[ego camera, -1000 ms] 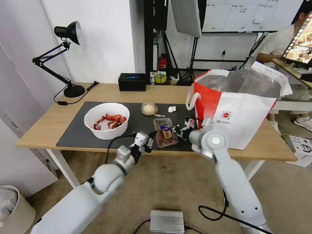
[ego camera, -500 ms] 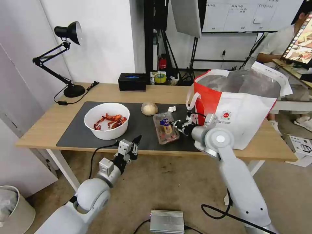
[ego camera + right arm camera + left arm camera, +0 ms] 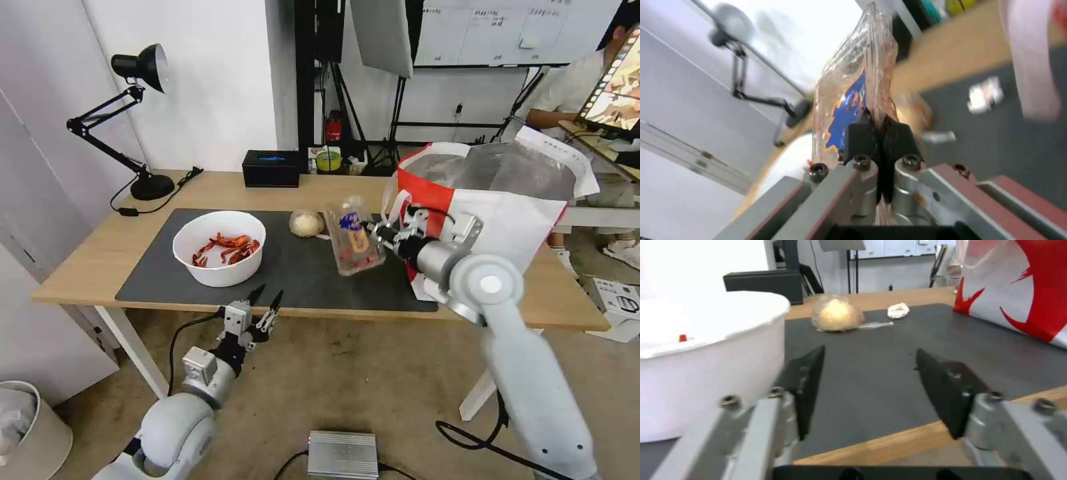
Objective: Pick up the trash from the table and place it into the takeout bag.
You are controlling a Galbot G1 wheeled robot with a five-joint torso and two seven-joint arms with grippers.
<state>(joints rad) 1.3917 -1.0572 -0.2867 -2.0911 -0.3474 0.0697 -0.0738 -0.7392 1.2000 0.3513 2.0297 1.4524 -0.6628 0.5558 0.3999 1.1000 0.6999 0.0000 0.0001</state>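
The right gripper (image 3: 378, 233) is clamped on one edge of the clear clamshell tray (image 3: 353, 235), holding it tilted in the air above the dark mat (image 3: 200, 293), just beside the near corner of the takeout bag (image 3: 513, 220). In the right wrist view the fingers (image 3: 860, 136) pinch only the thin rim of the tray (image 3: 853, 86), with the tray body standing out well beyond them. Risk one: the hold is on a narrow flexible flange, so a quick swing toward the bag mouth could let the tray slip or twist out. Risk two: the lid may spring open under the uneven load and spill the red food remains onto the table (image 3: 100, 247). Risk three: the bag's white strap handle (image 3: 393, 200) hangs close to the tray and could snag it, and a low pass could push the soft bag wall inward instead of clearing the rim. The left gripper (image 3: 265, 303) hangs just above the table's front edge with its fingers spread apart and nothing between them. The white bowl (image 3: 219, 248), the tan wrapped ball (image 3: 307, 223) and the tissue wad (image 3: 898, 310) lie on the mat, not yet bagged.
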